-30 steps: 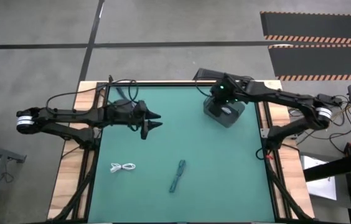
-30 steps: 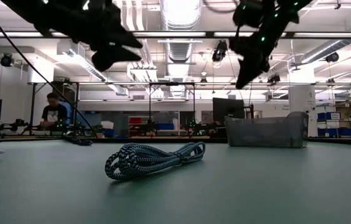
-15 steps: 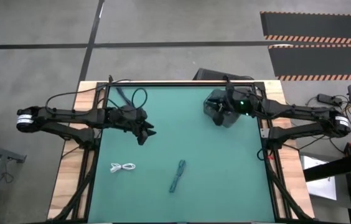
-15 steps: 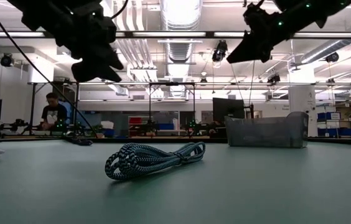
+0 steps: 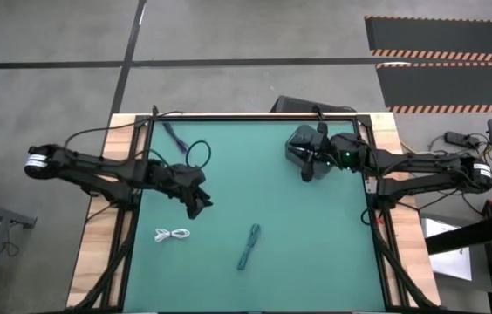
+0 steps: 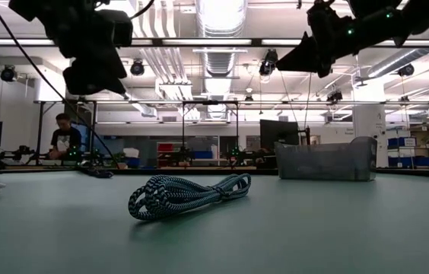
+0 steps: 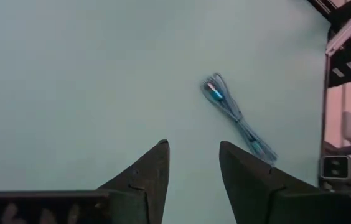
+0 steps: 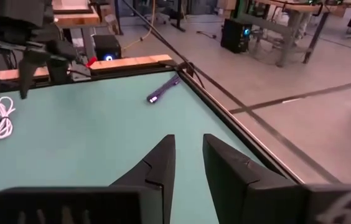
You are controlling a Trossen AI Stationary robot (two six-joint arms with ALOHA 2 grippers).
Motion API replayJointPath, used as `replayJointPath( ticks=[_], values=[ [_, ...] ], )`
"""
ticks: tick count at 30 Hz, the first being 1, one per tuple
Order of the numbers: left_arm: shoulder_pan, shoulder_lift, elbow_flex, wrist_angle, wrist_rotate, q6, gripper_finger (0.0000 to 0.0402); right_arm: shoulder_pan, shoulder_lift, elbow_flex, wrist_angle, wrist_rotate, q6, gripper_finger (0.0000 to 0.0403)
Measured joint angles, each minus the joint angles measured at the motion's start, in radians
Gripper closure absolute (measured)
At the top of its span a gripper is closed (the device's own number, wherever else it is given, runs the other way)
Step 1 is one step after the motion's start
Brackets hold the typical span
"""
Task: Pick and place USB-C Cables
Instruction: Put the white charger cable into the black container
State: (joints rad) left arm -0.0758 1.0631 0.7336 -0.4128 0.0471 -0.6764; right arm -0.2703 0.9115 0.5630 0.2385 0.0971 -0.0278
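So we've got the green worktop with a grey bin up by its far right corner. The right tool hangs over the bin, fingers a small gap apart and empty. The left tool is over the left half of the worktop, also a bit open with nothing in it, pointing down toward the white cable.

That white cable sits near the left edge, well clear of everything. The teal cable lies around the middle, nearer the front edge. There's a purplish cable up by the far left corner too. Can't tell what's in the bin.

Our take on handling: these are light, floppy little bundles, and the teal one looks braided, so it's probably grippy. We'd pinch across the middle of the bundle where the loops bunch together, not at a loose end, or it'll likely unravel and dangle. The white one lies flat, so the fingers would need to go right down to the surface.
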Motion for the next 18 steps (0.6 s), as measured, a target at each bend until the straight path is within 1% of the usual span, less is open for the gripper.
replayJointPath(
  ticks=[3, 8, 14, 18],
  values=[
    [-0.032, 0.045, 0.023, 0.003, 0.000, -0.037, 0.0277, 0.000, 0.000, -0.004, 0.006, 0.000, -0.010, 0.0326],
    [-0.065, 0.172, 0.089, -0.009, -0.001, -0.078, 0.0277, 0.000, 0.000, -0.005, 0.006, -0.002, -0.017, 0.0331],
    [-0.092, 0.339, 0.245, -0.212, -0.001, -0.067, 0.0277, 0.002, 0.000, -0.005, 0.005, -0.028, -0.027, 0.0333],
    [-0.110, 0.419, 0.336, -0.319, 0.001, -0.043, 0.0277, 0.004, -0.001, -0.005, 0.001, -0.029, -0.035, 0.0328]
  ],
)
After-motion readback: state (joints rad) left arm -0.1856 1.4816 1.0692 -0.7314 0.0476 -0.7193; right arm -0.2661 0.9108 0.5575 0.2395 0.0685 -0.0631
